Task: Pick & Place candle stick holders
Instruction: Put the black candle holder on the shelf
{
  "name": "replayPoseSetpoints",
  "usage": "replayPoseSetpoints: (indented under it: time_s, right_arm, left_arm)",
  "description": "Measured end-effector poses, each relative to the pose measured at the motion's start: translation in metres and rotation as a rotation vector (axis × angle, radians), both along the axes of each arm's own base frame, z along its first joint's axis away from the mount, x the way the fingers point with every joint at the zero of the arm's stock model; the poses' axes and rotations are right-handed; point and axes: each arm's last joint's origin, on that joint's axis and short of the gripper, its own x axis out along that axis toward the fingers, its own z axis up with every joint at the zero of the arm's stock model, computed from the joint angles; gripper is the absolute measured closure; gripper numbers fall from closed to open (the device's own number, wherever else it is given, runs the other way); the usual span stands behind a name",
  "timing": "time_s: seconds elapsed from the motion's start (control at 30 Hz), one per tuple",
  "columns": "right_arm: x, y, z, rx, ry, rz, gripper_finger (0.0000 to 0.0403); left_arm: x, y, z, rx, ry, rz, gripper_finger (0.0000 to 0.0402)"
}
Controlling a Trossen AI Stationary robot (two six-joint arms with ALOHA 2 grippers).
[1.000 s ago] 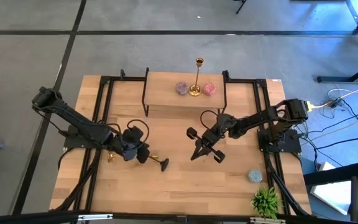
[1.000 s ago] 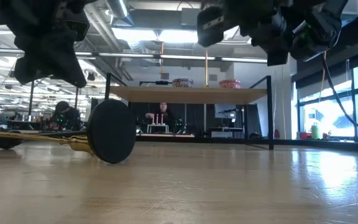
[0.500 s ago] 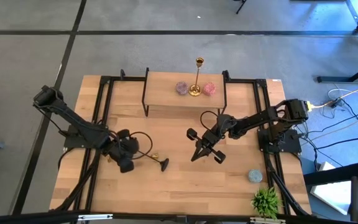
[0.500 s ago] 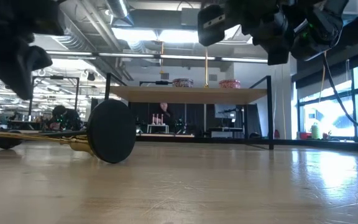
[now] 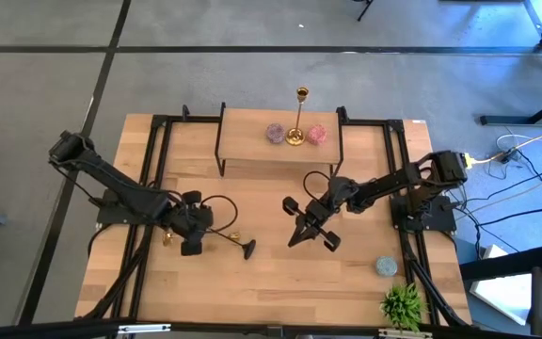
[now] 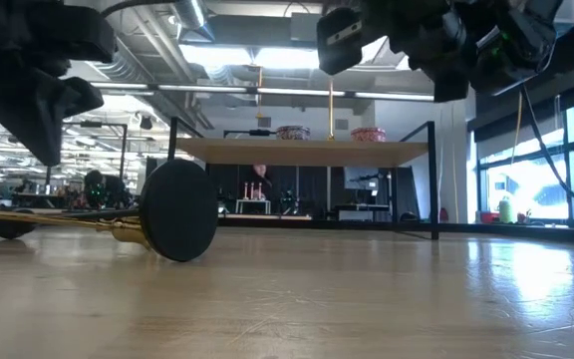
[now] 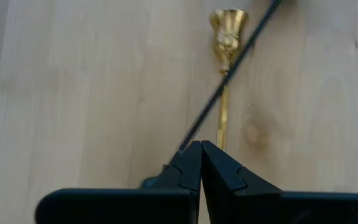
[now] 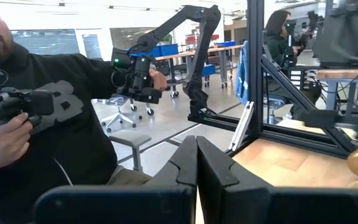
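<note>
Now | left gripper (image 7: 200, 163) closed over fallen gold candle stick holder (image 7: 226, 68)

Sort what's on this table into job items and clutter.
Job:
gold holder upright on the shelf
gold holder lying flat
black holder lying flat

Clutter:
plant
purple tin
pink tin
grey tin

Closed fingers (image 7: 201, 168) above the wooden table (image 7: 73, 93), gold candle holder (image 7: 225, 68) lying flat — a black stem (image 7: 229, 68) crossing it
</note>
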Motion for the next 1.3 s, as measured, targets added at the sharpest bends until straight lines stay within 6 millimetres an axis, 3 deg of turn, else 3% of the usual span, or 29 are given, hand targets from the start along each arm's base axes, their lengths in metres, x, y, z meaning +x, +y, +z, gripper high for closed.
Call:
replayPoseSetpoints:
  time_s: [0.3, 0.53, 0.77, 1.1, 1.3]
  right_arm:
    - [-0.001, 0.011, 0.000, 0.001, -0.008, -0.051, 0.0403]
    - [-0.001, 0.014, 0.000, 0.003, -0.008, -0.078, 0.0403]
    - [-0.001, 0.018, 0.000, 0.008, -0.007, -0.112, 0.0402]
    - [-0.001, 0.019, 0.000, 0.008, -0.006, -0.112, 0.0402]
    - [-0.001, 0.019, -0.001, 0.006, 0.003, -0.111, 0.0402]
  left_arm:
    - [0.003, 0.004, -0.004, 0.059, 0.024, -0.029, 0.0319]
    - [0.011, -0.001, -0.025, 0.099, 0.134, -0.061, 0.0282]
    - [0.020, -0.004, -0.049, 0.155, 0.227, -0.063, 0.0279]
    - [0.030, -0.009, -0.060, 0.162, 0.201, -0.093, 0.0282]
    - [0.030, -0.009, -0.061, 0.171, 0.200, -0.082, 0.0330]
